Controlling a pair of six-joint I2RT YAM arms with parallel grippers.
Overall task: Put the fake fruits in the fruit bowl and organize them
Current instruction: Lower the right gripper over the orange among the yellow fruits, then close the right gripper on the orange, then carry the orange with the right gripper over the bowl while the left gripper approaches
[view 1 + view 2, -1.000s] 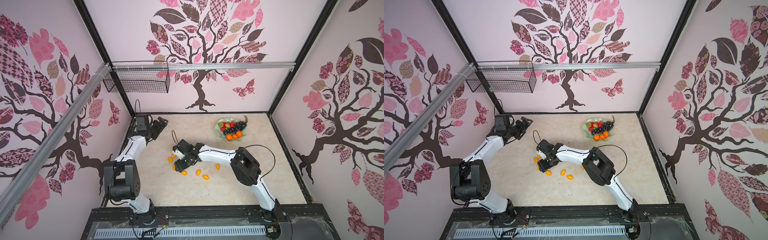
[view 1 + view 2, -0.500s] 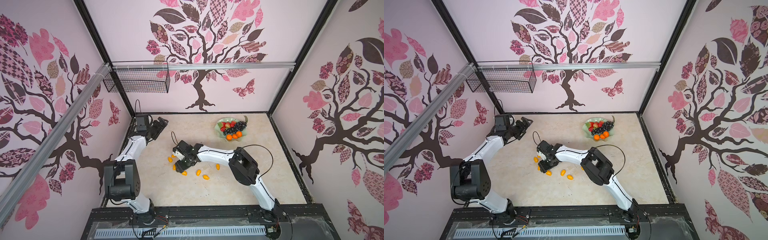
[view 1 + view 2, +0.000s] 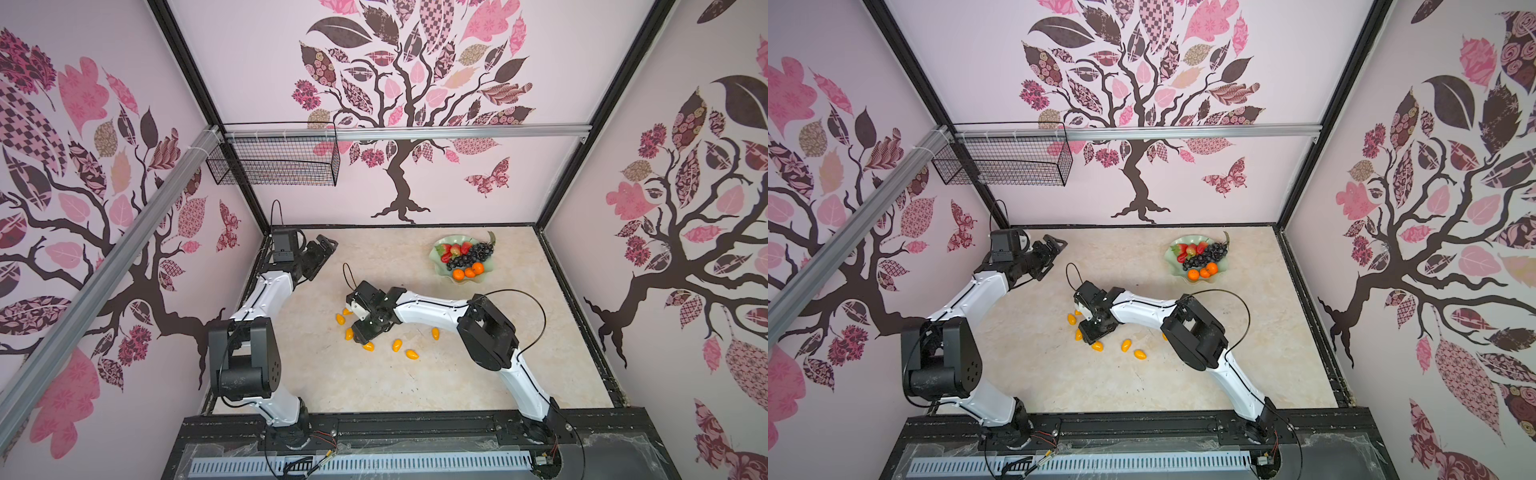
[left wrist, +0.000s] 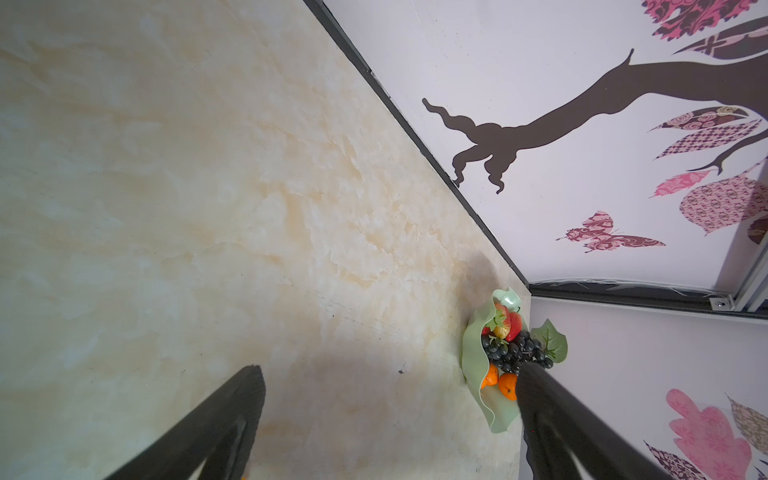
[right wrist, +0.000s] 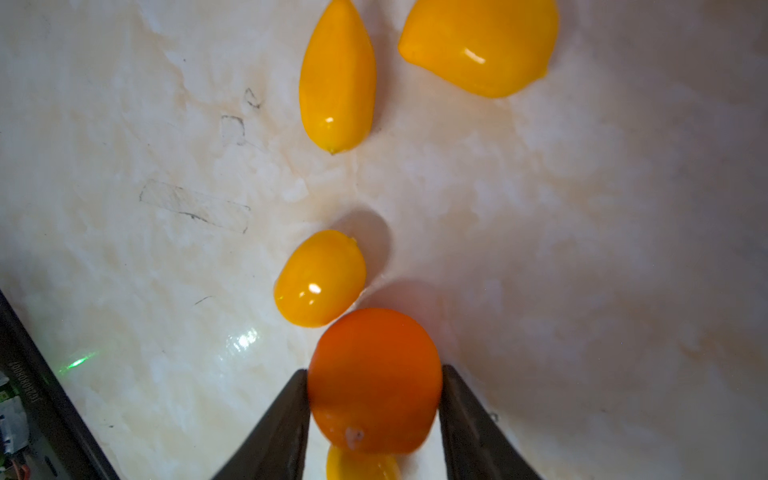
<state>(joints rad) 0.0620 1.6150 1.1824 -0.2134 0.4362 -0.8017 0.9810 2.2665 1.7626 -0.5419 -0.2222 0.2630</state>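
The right gripper is clamped on an orange fruit, well apart from the bowl; loose kumquats are also seen away from the bowl; strawberries, grapes and tangerines are kept inside the bowl; the left gripper is spread apart.

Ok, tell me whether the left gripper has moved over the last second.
No. In a top view the left gripper sits in the same spot as before, just right of the black corner post.

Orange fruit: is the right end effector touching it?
Touching. The right wrist view shows both fingers pressing the orange fruit, with no gap.
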